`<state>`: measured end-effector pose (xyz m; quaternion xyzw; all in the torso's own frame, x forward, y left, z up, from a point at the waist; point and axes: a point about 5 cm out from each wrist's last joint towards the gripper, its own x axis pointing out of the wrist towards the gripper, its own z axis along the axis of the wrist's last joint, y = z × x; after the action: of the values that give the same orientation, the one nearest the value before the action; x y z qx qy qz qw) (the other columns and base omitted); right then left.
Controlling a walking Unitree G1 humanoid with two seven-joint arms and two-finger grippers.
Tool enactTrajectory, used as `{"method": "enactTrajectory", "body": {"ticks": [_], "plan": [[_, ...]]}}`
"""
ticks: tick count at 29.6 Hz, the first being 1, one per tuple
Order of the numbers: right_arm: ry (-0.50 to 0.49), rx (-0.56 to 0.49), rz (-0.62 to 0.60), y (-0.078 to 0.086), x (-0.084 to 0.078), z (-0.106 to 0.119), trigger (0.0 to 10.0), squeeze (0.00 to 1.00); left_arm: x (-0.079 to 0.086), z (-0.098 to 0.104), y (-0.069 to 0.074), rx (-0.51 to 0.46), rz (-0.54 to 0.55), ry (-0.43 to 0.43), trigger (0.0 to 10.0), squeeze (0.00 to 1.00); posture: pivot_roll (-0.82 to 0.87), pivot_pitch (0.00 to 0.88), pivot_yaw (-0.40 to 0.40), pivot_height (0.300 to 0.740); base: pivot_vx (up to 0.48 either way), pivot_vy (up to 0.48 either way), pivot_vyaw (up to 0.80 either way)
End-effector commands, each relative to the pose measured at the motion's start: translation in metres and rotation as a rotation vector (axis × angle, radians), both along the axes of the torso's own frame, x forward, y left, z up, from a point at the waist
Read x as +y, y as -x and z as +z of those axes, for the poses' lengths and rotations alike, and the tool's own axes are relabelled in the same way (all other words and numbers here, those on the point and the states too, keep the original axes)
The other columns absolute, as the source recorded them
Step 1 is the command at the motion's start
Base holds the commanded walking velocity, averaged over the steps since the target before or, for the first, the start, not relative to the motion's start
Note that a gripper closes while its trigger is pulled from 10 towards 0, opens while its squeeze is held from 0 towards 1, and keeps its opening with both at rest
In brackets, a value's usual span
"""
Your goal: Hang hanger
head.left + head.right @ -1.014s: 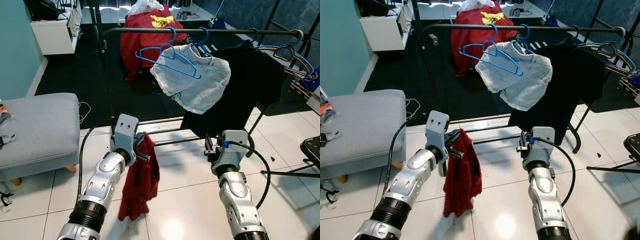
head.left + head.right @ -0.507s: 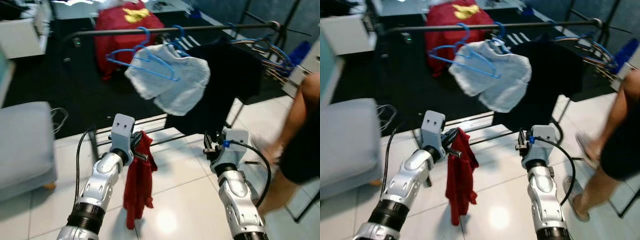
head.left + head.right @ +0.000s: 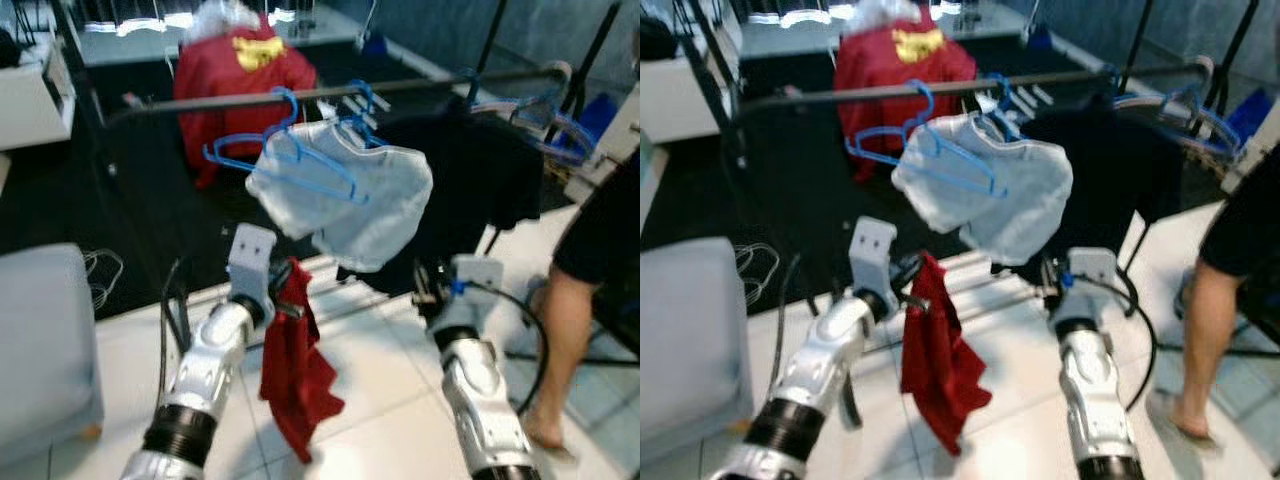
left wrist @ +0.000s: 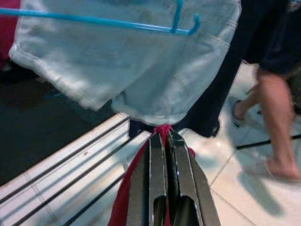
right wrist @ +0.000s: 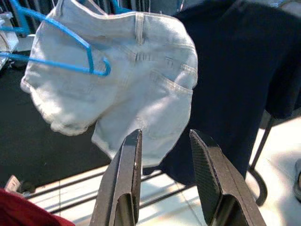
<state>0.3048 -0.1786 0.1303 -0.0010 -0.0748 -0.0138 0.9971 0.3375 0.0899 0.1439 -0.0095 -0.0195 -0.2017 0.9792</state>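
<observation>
A dark clothes rail [image 3: 300,95] runs across in front of me. On it hang an empty blue hanger [image 3: 275,150], pale denim shorts [image 3: 360,200] on a second blue hanger, and a black garment [image 3: 480,170]. My left gripper [image 3: 287,303] is shut on the top of a red garment [image 3: 295,380] that dangles below the rail, in front of the shorts; the left wrist view has red cloth pinched between its fingers [image 4: 157,155]. My right gripper [image 5: 164,134] is open and empty, held below the shorts and pointing at them.
A person's bare leg [image 3: 565,330] stands close on the right, beside my right arm. Several more blue hangers [image 3: 545,110] cluster at the rail's right end. A grey ottoman [image 3: 40,340] sits at the left. A red heap [image 3: 240,65] lies behind the rail.
The camera has shifted and come closer to the rail. A person has stepped further into view on the right. The red garment swings in my left gripper.
</observation>
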Motion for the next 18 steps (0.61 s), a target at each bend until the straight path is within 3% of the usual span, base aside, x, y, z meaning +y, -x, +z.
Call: {"method": "enactTrajectory", "body": {"ticks": [1,5,7,10,16,18], "plan": [[-0.006,-0.04,0.017,0.0,0.004,0.007,10.0,0.0,0.004,0.001,0.0,-0.009,0.007,0.013,10.0,0.0,-0.09,0.101,-0.037,0.74,0.394,0.0,0.0],[0.008,-0.09,0.041,-0.001,0.004,0.017,10.0,0.0,0.003,0.001,0.0,-0.009,0.004,0.013,10.0,0.0,-0.09,0.099,-0.036,0.74,0.394,0.0,0.0],[0.05,-0.134,0.097,-0.005,0.004,0.034,10.0,0.0,0.003,0.001,0.0,-0.01,0.004,0.014,10.0,0.0,-0.09,0.101,-0.037,0.74,0.396,0.0,0.0],[0.061,-0.144,0.113,-0.006,0.005,0.038,10.0,0.0,0.003,0.001,-0.001,-0.011,0.004,0.015,10.0,0.0,-0.09,0.101,-0.037,0.74,0.394,0.0,0.0],[0.171,-0.137,0.29,-0.014,0.011,0.06,10.0,0.0,0.007,-0.001,-0.001,-0.006,0.024,0.014,10.0,0.0,-0.09,0.107,-0.041,0.74,0.394,0.0,0.0],[0.171,-0.137,0.29,-0.014,0.011,0.06,10.0,0.0,0.007,-0.001,-0.001,-0.006,0.024,0.014,10.0,0.0,-0.09,0.107,-0.041,0.74,0.398,0.0,0.0]]}}
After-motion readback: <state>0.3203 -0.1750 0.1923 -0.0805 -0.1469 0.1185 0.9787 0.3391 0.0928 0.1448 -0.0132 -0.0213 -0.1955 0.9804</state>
